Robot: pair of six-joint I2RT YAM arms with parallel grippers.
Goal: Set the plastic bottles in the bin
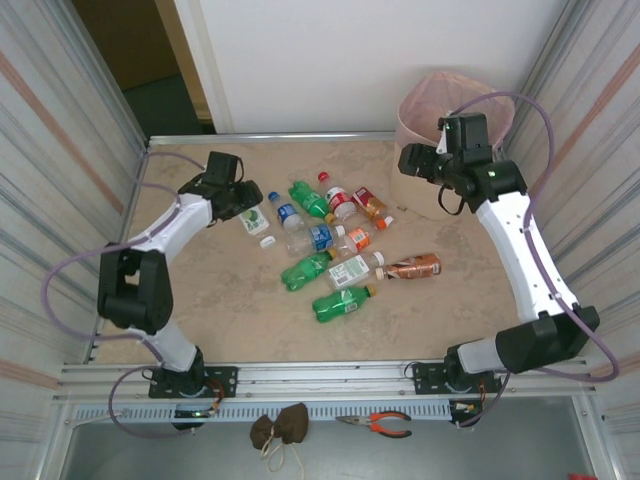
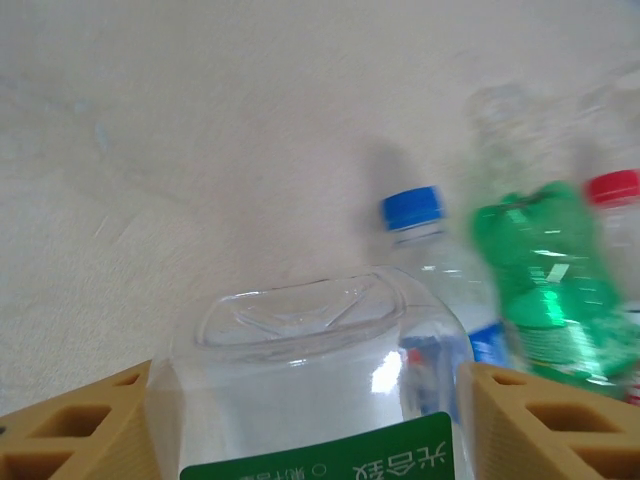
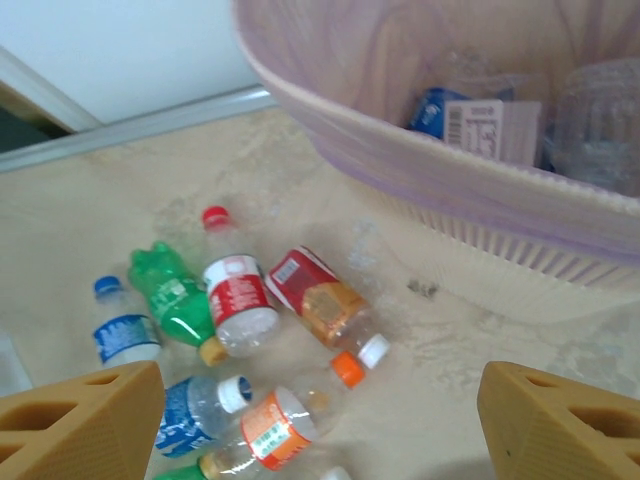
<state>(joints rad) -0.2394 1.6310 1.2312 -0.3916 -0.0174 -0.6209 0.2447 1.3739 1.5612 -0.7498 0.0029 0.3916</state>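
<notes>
left claw (image 2: 310,368): pressed against both sides of a clear green-labelled bottle (image 2: 300,335), which is gripped near its base between the tan fingers (image 2: 80,430). from above, this bottle is seen low over the table (image 1: 220,310), at the left edge of the scattered bottles; whether it is lifted off the surface cannot be told. just beyond the grip, a blue-capped bottle (image 2: 425,250), a crumpled green bottle (image 2: 545,270) and a red-capped bottle (image 2: 612,190) are found lying side by side, close to the held one.

right claw (image 3: 320,375): released, its fingers spread wide with nothing between them. it is held high, just beside the rim of the bin (image 3: 450,190), on the side facing the table centre. the bin is placed in the far right corner of the table. inside it, a blue-labelled bottle (image 3: 435,108) and a clear crushed bottle (image 3: 600,110) are seen against the wall.

remaining load: the loose bottles (image 1: 322,237) are spread over the table centre, between the two arms the nearest of them close to the bin. a brown-orange bottle (image 1: 410,267) is laid at their right edge and a nearmost green bottle (image 1: 343,304) at their near edge.

orange-handled pliers (image 1: 377,424) are seen on the near ledge.
</notes>
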